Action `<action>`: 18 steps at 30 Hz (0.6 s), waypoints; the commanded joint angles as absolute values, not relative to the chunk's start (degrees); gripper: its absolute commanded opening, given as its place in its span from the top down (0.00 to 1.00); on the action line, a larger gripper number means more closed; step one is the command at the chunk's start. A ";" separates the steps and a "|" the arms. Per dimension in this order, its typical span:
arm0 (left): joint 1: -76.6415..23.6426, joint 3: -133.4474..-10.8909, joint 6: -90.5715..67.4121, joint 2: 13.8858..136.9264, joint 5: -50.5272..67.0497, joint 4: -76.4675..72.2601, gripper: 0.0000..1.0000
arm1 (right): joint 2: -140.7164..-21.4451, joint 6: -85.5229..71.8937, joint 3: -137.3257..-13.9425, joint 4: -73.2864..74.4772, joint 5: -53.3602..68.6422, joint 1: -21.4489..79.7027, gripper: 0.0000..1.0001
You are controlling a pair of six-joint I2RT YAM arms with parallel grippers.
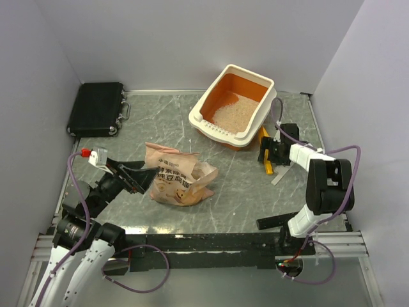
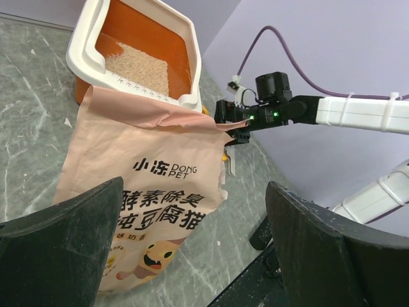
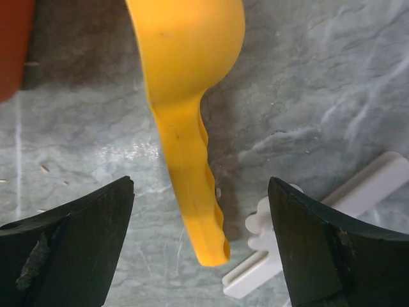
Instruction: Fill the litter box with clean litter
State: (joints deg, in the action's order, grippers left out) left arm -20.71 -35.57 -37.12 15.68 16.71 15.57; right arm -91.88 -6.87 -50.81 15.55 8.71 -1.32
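The litter box (image 1: 207, 110), cream-white outside and orange inside, stands at the back right, its slotted rim toward me. Pale beige litter (image 1: 232, 110) covers part of its floor. The box (image 2: 82, 39) and litter (image 2: 138, 68) also show in the left wrist view. My left gripper (image 1: 143, 178) is open and empty at the left end of the peach-pink bag (image 1: 181, 178), which stands upright on the table. In the left wrist view the bag (image 2: 147, 147) stands ahead of that gripper (image 2: 195, 192). My right gripper (image 1: 271, 155) is open beside the box. Its jaws (image 3: 199, 185) straddle the yellow scoop's handle (image 3: 189, 160) without touching it.
A black case (image 1: 96, 107) lies at the back left. A white plastic clip (image 3: 332, 211) lies on the table right of the scoop handle, also in the top view (image 1: 281, 174). Grey walls close in the table on three sides.
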 commanded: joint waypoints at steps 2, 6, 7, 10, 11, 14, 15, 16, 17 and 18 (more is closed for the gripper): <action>-20.92 -35.42 -37.62 15.64 17.58 13.27 0.03 | -93.61 -5.98 -53.79 14.94 9.49 -1.50 0.09; -20.92 -35.42 -37.53 15.82 17.58 13.36 0.03 | -94.30 -5.89 -54.75 15.99 10.54 -1.41 0.14; -20.92 -35.42 -37.62 15.82 17.75 13.27 0.03 | -94.57 -5.80 -54.84 16.17 11.07 -1.41 0.16; -20.92 -35.42 -37.53 15.99 17.84 13.27 0.03 | -95.27 -5.27 -55.11 16.96 10.99 -0.97 0.25; -20.92 -35.51 -37.53 16.00 18.02 13.27 0.03 | -95.71 -5.27 -55.19 17.31 10.81 -0.79 0.27; -20.92 -35.42 -37.35 16.26 18.11 13.36 0.03 | -97.02 -5.01 -55.46 18.37 9.24 -0.27 0.39; -20.92 -35.42 -37.44 16.26 18.19 13.36 0.03 | -97.38 -4.84 -55.63 18.72 9.05 -0.26 0.47; -20.92 -35.51 -37.44 16.26 18.19 13.36 0.03 | -97.64 -4.92 -55.63 18.89 8.70 -0.26 0.53; -20.92 -35.51 -37.44 16.26 18.19 13.45 0.03 | -97.47 -5.18 -55.37 18.90 8.01 -0.26 0.60; -20.92 -35.42 -37.35 16.26 18.19 13.45 0.03 | -97.21 -5.27 -55.28 18.90 7.39 -0.26 0.72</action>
State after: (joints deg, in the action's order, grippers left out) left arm -20.73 -35.57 -37.12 15.79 16.97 15.57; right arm -96.29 -5.23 -53.74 17.19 9.54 -0.67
